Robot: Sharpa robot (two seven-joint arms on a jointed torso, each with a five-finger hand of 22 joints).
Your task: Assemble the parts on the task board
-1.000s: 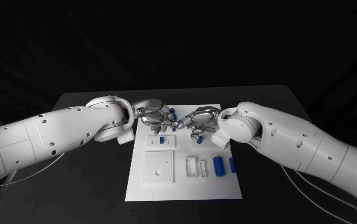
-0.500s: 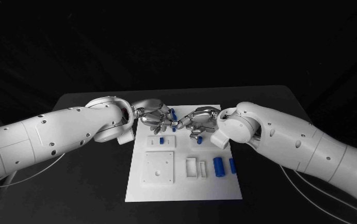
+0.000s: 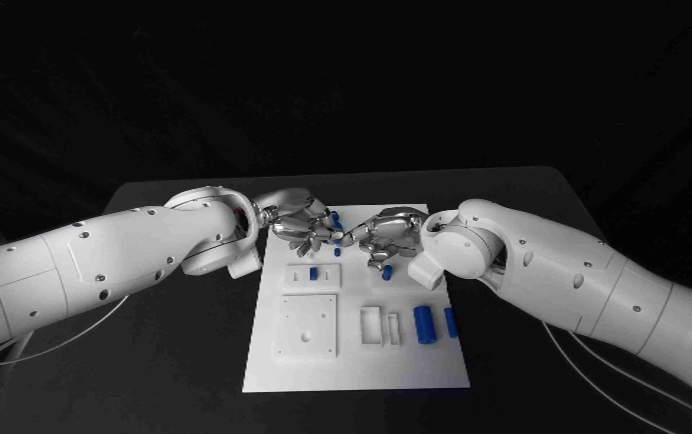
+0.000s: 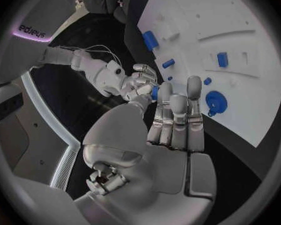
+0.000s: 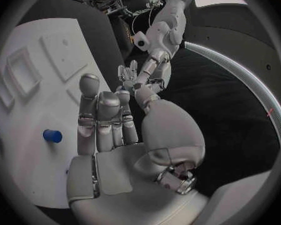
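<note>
We see the white task board [image 3: 355, 339] lying in the middle of the black table [image 3: 173, 354], its long side running from 6 to 12 o'clock in the head view. Both hands meet over its far end. The left hand [image 3: 299, 226] comes in from 9 o'clock, its fingers [image 4: 178, 110] drawn fairly close together; a small blue part [image 4: 154, 92] shows at its thumb tip in the left wrist view, seemingly pinched there, right where the right hand [image 3: 387, 239] reaches in from 3 o'clock. Whether the right hand also grips that piece we cannot tell (its fingers lie side by side in its own wrist view, nothing seen between them). A blue peg [image 3: 387, 275] stands on the board just under the right hand. Toward the near end, a blue cylinder [image 3: 424, 323] lies at about 4 o'clock of the board's middle, with a slimmer blue bar [image 3: 450, 321] just beside it. A small blue piece [image 3: 313, 272] stands in a raised white block [image 3: 313, 274] at 10 o'clock.
</note>
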